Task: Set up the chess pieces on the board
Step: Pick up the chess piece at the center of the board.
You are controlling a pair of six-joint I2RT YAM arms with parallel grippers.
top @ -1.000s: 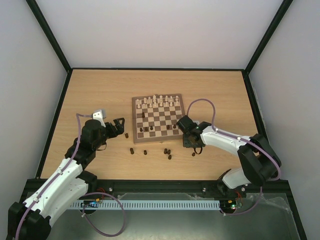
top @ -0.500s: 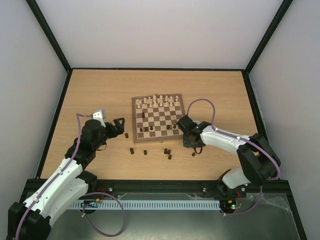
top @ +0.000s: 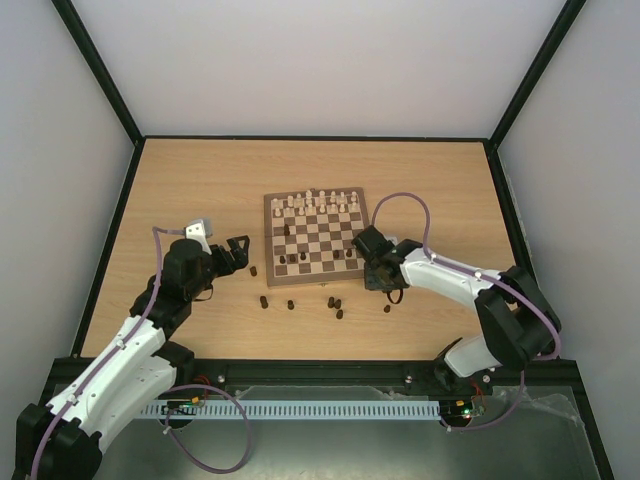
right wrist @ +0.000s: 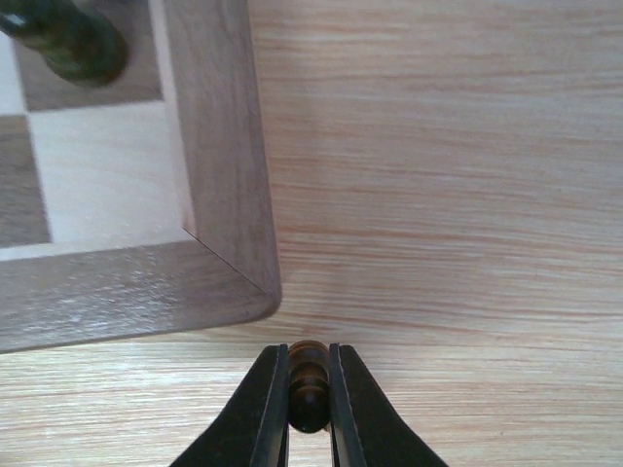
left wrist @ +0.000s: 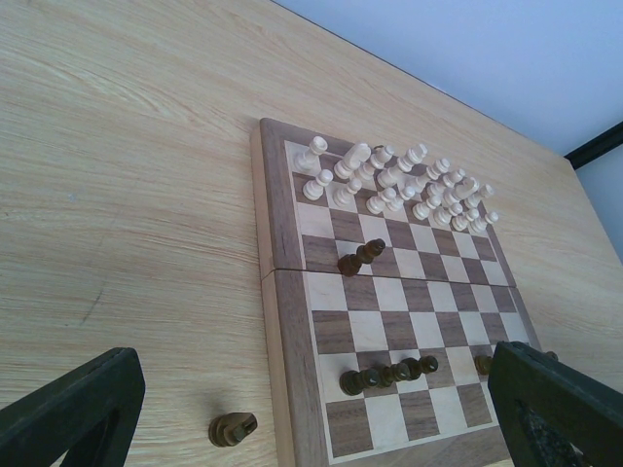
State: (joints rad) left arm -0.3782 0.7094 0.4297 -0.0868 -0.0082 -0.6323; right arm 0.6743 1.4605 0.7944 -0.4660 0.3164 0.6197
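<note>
Now, one dark chess piece (right wrist: 309,389) is pinched between the fingers (right wrist: 265,399) of the right gripper (right wrist: 309,352), just off the near corner of the board (right wrist: 219,195), over the surface (right wrist: 438,175). Placing it well means lifting clear of the border, then lowering it upright onto a vacant near-rank square beside the placed dark pieces (left wrist: 389,372). The left gripper (top: 238,250) has its fingers spread, holding nothing; loose pieces (top: 290,304) lie nearby.

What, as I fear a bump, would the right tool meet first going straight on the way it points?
Likely bare tabletop just off the corner of the board; the right tool, shut on a dark chess piece, aims narrowly past the border. Depth is unclear.
</note>
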